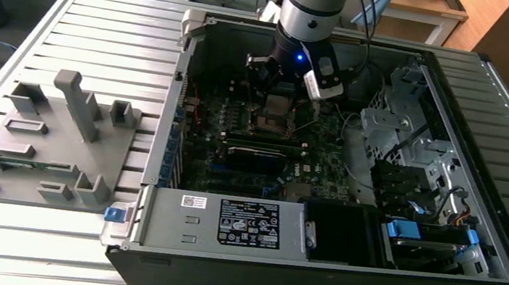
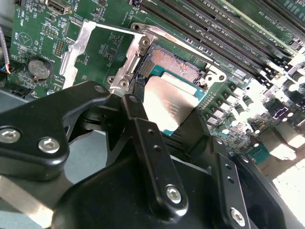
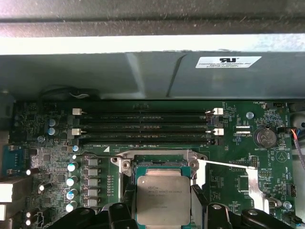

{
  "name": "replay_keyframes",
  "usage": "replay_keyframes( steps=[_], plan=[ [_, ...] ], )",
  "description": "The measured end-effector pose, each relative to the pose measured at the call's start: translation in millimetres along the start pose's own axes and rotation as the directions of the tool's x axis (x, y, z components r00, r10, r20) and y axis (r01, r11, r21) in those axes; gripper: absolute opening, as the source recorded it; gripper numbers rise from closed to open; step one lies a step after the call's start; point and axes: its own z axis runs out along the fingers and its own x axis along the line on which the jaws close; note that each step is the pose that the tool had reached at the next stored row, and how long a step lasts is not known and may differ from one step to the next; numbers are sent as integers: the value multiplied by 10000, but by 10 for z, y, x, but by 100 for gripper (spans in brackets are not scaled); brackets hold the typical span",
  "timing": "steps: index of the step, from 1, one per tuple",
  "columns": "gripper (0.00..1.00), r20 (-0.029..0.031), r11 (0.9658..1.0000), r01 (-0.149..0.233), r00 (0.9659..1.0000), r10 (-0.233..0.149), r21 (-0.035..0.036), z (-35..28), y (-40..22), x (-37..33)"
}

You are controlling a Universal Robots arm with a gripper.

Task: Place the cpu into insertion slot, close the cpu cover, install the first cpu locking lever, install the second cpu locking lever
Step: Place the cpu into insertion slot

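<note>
My gripper (image 3: pixel 163 210) is pinched on the cpu (image 3: pixel 163 198). One black finger (image 2: pixel 143 138) bears on each of two opposite edges, and the grey metal top is bare between them. In both wrist views the cpu hangs over the slot (image 2: pixel 174 64), covering the part of it nearest me. The gold contact field shows past the cpu's far edge, so I judge it is not yet seated. The slot sits in the green board (image 3: pixel 228 143), just beside the memory slots (image 3: pixel 143 126). The cover (image 2: pixel 78 43) is swung open and lies flat on the board at one side of the slot, with its cut-out showing bare board.

I expect the cpu to be light, thin and stiff, with a slick lid and a delicate underside. The slot's fine contacts would bend under any sideways drag. The edges are the right place to hold it, and that is where I have it, kept level.

There is faint print on the cpu's lid. A white label (image 3: pixel 228 62) with dark lettering sits on the case wall, and another label (image 1: pixel 249 223) is on the grey box at the case's near edge in the exterior view.
</note>
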Motion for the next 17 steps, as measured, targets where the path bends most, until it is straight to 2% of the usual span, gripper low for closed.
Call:
replay_keyframes(
  steps=[7, 10, 13, 17],
  plan=[
    [54, 3, 10000, -23, 10000, 23, -2, 1, 0, 0],
    [54, 39, 9990, -445, 9990, 445, -11, 4, 0, 0],
    [54, 84, 9951, -992, 9950, 992, -21, 6, 0, 0],
    [54, 143, 9854, -1701, 9853, 1701, -40, 8, 0, -1]
  ],
)
